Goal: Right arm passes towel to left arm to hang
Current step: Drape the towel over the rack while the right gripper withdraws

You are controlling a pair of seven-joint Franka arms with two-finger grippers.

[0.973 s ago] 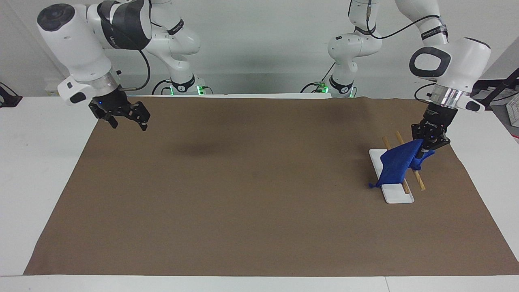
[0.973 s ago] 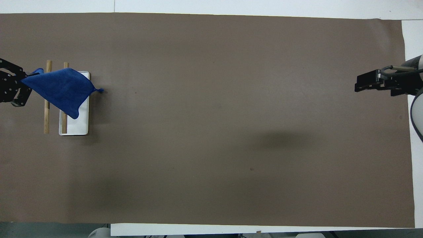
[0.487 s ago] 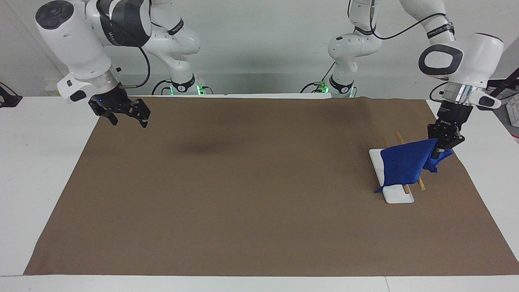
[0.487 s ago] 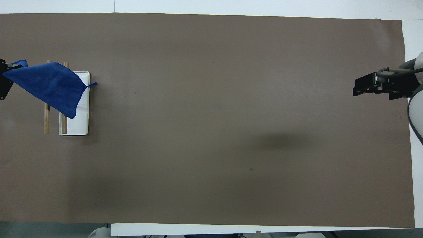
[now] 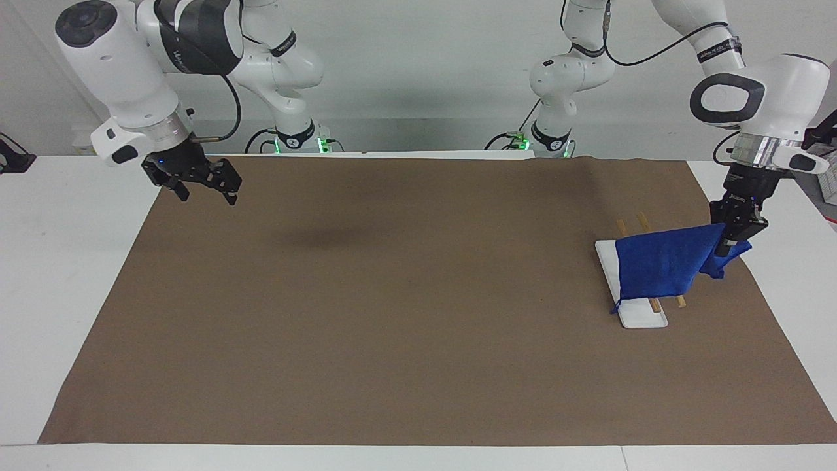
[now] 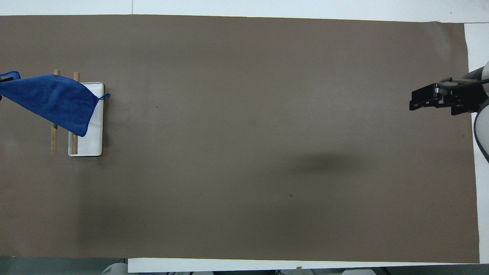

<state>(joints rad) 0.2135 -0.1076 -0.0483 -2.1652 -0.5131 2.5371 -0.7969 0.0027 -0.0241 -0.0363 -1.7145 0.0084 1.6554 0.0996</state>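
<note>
The blue towel (image 5: 660, 261) hangs by one corner from my left gripper (image 5: 731, 245), which is shut on it. The gripper is over the mat's edge at the left arm's end of the table. The towel spreads over the rack's two wooden rods (image 5: 644, 221) and white base (image 5: 644, 317), and its corner tail (image 5: 614, 307) hangs at the base's edge. In the overhead view the towel (image 6: 53, 101) covers part of the rods (image 6: 53, 139) and base (image 6: 91, 141), and the left gripper is out of view. My right gripper (image 5: 206, 190) is open and empty, and waits raised over the right arm's end of the mat (image 6: 416, 101).
A brown mat (image 5: 405, 314) covers most of the white table (image 5: 59, 275). The arms' bases (image 5: 297, 140) stand at the robots' edge of the table.
My left gripper has moved toward the left arm's end of the table with the towel, which has drawn across the rods and spread wider. The right gripper has risen slightly.
</note>
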